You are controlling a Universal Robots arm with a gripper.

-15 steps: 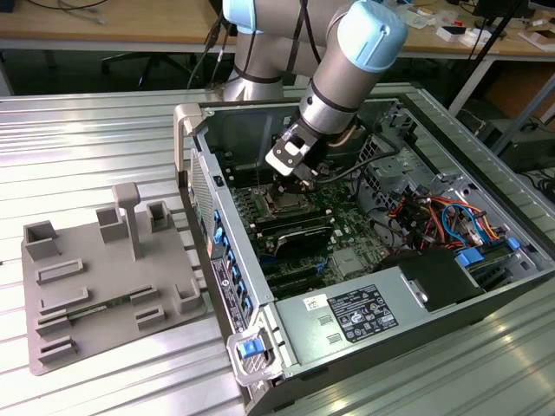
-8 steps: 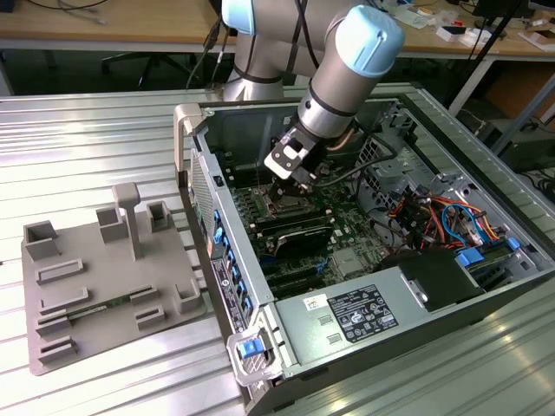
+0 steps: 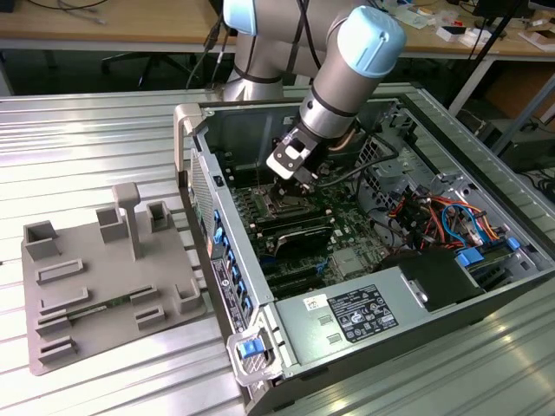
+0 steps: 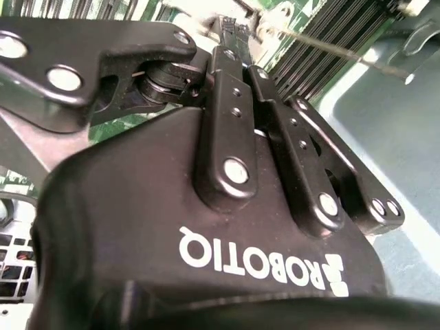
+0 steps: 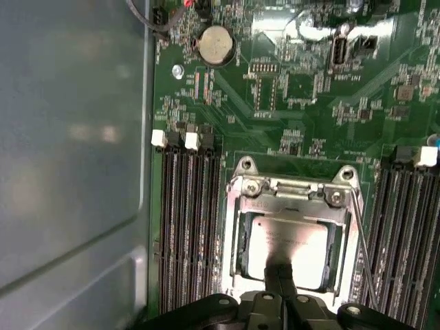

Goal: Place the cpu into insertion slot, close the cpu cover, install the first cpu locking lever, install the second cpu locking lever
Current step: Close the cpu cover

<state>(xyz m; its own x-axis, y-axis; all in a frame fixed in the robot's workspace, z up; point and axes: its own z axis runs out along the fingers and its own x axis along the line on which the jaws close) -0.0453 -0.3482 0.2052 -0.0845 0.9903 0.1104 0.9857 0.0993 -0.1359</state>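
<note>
In the first wrist view the cpu (image 5: 302, 244) lies in its socket on the green motherboard, its dull silver top catching the light. The cpu cover (image 5: 292, 194), a silvery metal frame, lies down around it, hinged at the edge with two screws. My gripper (image 5: 278, 275) is shut, its black fingertips pressed together over the chip's near edge with nothing seen between them. A thin wire locking lever (image 5: 363, 240) runs along one side of the socket. In the exterior view the gripper (image 3: 296, 179) reaches down into the open computer case above the socket (image 3: 279, 202).
Rows of black memory slots (image 5: 189, 227) flank the socket on both sides. A coin battery (image 5: 216, 45) sits further along the board. The grey case wall (image 5: 69, 137) stands close by. Outside the case, a grey fixture plate (image 3: 104, 277) lies on the metal table.
</note>
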